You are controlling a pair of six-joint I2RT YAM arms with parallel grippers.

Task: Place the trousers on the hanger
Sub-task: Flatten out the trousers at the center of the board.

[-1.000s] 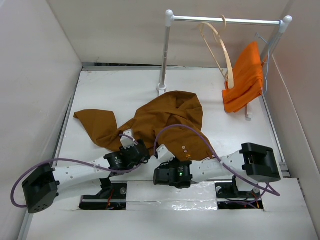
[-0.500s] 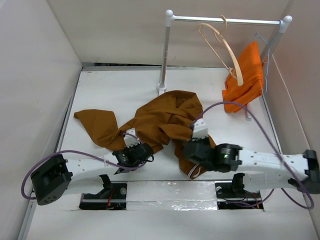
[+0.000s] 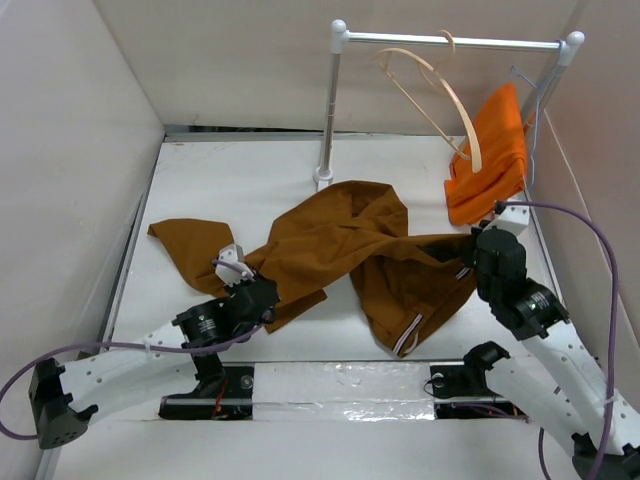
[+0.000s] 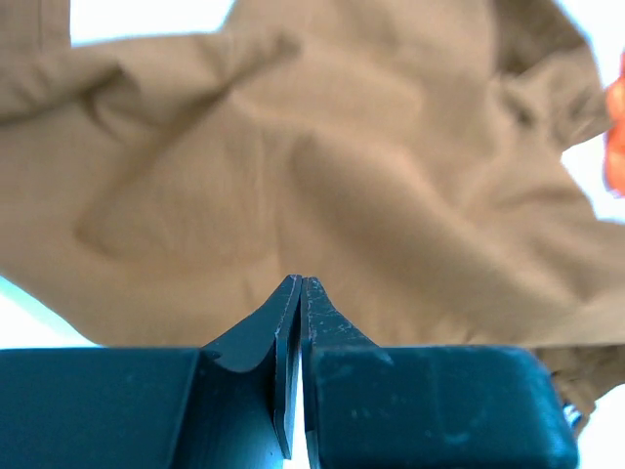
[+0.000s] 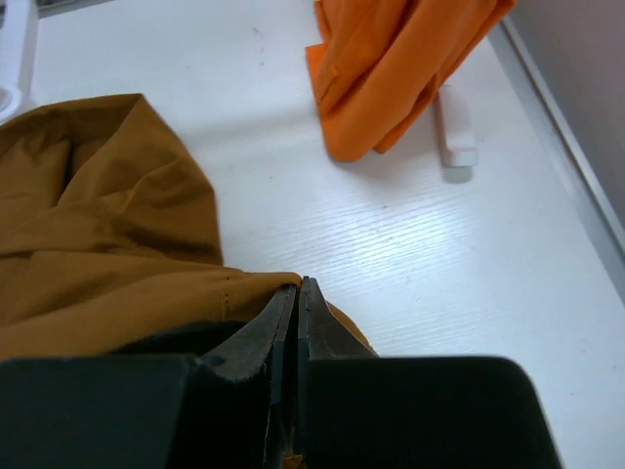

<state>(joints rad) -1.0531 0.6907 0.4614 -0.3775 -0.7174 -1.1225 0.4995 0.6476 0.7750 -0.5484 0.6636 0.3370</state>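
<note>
Two tools, both with fingers pressed flat together. For the right tool [image 5: 297, 288]: clamped on an edge of the trousers [image 3: 340, 245], fabric drawn taut toward it at the right of the counter [image 3: 230, 190]. For the left tool [image 4: 296, 285]: closed tip to tip against the rust-brown cloth by one leg, no telling about a fold pinched between or not. As for the trousers: sprawled crumpled across the middle of the counter, one leg flung out to the left, a striped ribbed band showing at the near edge. Up on the rail [image 3: 450, 41] at the back right, the hanger [image 3: 440, 95], tilted, well apart from the trousers. Just beside it, hung from the same rail, an orange garment [image 3: 492, 160].
</note>
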